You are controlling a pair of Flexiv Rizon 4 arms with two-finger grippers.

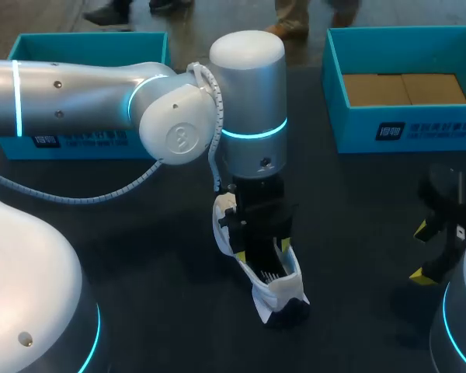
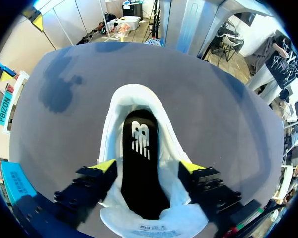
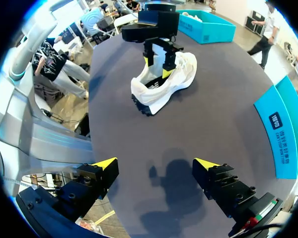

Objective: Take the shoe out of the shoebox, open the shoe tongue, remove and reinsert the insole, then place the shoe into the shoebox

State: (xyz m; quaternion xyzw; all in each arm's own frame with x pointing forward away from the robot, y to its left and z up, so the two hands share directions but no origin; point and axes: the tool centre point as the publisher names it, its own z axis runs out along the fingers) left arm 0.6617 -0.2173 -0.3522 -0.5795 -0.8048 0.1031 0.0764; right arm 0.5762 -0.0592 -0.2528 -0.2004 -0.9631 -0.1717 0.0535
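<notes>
Shoe: the shoe (image 1: 273,289) stands on the table (image 1: 140,256), out of either box, directly under the left gripper (image 2: 148,166), toe pointing away ahead of the fingers.
Insole: the black insole (image 2: 139,163) lies flat inside the shoe, between the left fingers (image 2: 105,165).
Left fingers: spread wide, one tip at each side of the shoe's collar; I cannot tell whether they press on it.
Right fingers: the right gripper (image 3: 156,163) hangs with fingers (image 3: 104,163) wide apart and nothing between them, only bare table below, the shoe well ahead.
Done: the shoe is out of its box, and the mouth looks opened up, with the tongue folded back toward the left wrist.
Unclear: the insole sits in place, so by my reading it is either not yet pulled or already put back; the views do not settle which.
Left to do: at least returning the shoe to a box.
Count: one shoe, one insole, two teal boxes, the left box (image 1: 85,144) and the right box (image 1: 404,128), both well beyond the fingers, and two grippers.
</notes>
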